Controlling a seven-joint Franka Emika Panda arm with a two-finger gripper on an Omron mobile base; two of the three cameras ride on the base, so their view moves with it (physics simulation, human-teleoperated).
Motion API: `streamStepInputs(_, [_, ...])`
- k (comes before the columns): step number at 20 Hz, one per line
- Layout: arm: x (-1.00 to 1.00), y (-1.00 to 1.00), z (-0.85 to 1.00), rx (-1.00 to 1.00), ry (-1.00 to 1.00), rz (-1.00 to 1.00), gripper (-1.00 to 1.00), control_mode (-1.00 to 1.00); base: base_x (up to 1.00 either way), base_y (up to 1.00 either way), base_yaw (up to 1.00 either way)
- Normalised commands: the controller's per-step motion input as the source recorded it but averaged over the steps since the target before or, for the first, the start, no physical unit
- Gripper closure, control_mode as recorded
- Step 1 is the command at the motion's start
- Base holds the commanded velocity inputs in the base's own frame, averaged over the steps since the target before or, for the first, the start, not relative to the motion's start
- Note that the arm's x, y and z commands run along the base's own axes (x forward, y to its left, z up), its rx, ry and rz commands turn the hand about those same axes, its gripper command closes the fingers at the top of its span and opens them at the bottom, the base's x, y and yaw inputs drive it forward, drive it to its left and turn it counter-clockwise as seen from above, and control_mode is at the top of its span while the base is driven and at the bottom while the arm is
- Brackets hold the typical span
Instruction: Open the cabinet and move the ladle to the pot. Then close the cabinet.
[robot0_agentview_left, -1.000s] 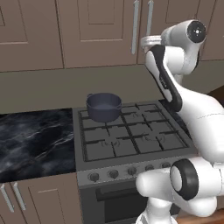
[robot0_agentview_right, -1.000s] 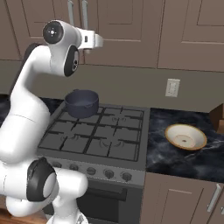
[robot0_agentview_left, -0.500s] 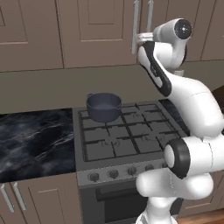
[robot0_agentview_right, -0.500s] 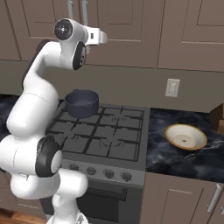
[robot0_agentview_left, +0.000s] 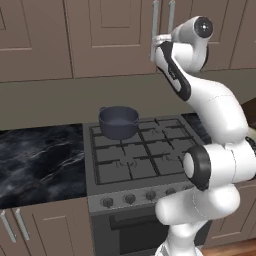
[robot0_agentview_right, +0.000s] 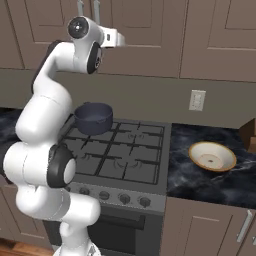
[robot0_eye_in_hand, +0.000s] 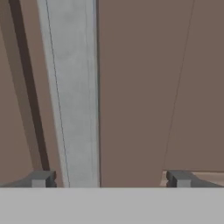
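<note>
The cabinet (robot0_agentview_left: 110, 35) above the stove has both doors shut, so the ladle is hidden. My gripper (robot0_agentview_left: 157, 43) is raised against the lower part of the right silver bar handle (robot0_agentview_left: 155, 22), next to the left handle (robot0_agentview_left: 171, 17). In the hand view the gripper (robot0_eye_in_hand: 110, 179) is open, and the handle (robot0_eye_in_hand: 72, 87) runs between its tips, close to the left fingertip (robot0_eye_in_hand: 41, 178), with the door panel (robot0_eye_in_hand: 140, 87) behind. The dark blue-grey pot (robot0_agentview_left: 118, 121) stands on the back left burner, also seen as the pot (robot0_agentview_right: 93, 118) beside my arm.
The gas stove (robot0_agentview_left: 140, 155) lies below, with black marble counter (robot0_agentview_left: 35, 165) to its left. On the right counter sits a shallow tan dish (robot0_agentview_right: 212, 156), with a wall outlet (robot0_agentview_right: 197, 100) behind it and a brown box (robot0_agentview_right: 249, 134) at the edge.
My arm has moved a little forward, bringing the raised hand to the cabinet's right handle. The pot has stayed put.
</note>
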Motion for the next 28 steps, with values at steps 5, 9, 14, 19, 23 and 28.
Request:
streamStepInputs(5, [0.64,0.0,0.0,0.0,0.0,0.0,-1.0,-1.0,0.0,0.0,0.0])
streamStepInputs(9, [0.33,-0.02,-0.07,0.0,0.0,0.0,1.0,-1.0,0.0,0.0,0.0])
streamStepInputs(14, [0.07,-0.22,-0.47,0.0,-0.16,0.0,1.0,-1.0,0.0,0.0,0.0])
streamStepInputs(19, [-0.12,-0.59,-0.96,0.0,-0.29,-0.03,1.0,-1.0,0.0,0.0,0.0])
streamStepInputs(23, [-0.6,-1.0,-1.0,0.0,-0.38,-0.1,1.0,-1.0,0.0,0.0,0.0])
streamStepInputs(28, [-0.53,-1.0,-0.94,0.0,-0.38,-0.12,1.0,-1.0,0.0,0.0,0.0])
